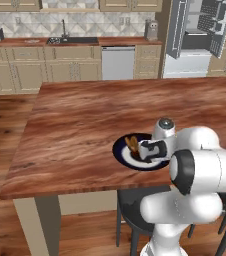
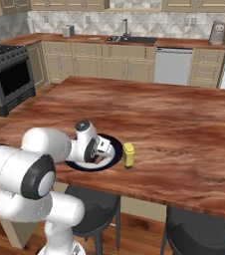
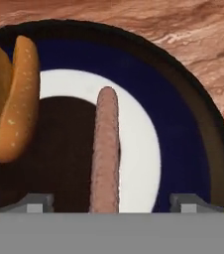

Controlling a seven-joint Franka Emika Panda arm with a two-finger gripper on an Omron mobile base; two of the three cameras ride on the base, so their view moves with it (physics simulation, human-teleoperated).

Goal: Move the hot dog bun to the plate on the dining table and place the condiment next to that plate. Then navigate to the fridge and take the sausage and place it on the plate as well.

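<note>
The gripper (image 3: pixel 111 201) hangs low over the plate (image 3: pixel 183 149) with its jaws spread wide, and the sausage (image 3: pixel 105 149) lies free on the plate between the fingertips, touched by neither. The hot dog bun (image 3: pixel 12 104) rests on the same plate beside the sausage. The yellow condiment (image 2: pixel 128 155) stands upright on the dining table (image 2: pixel 174 129) just right of the plate.

You've got the plate (image 3: pixel 183 149) near the table (image 1: pixel 75 125) front edge, sausage (image 3: pixel 105 149) lying on it w/ bun (image 3: pixel 15 104) beside. Condiment bottle (image 2: pixel 128 155) stands just right of plate; stools (image 2: pixel 199 234) below table.
</note>
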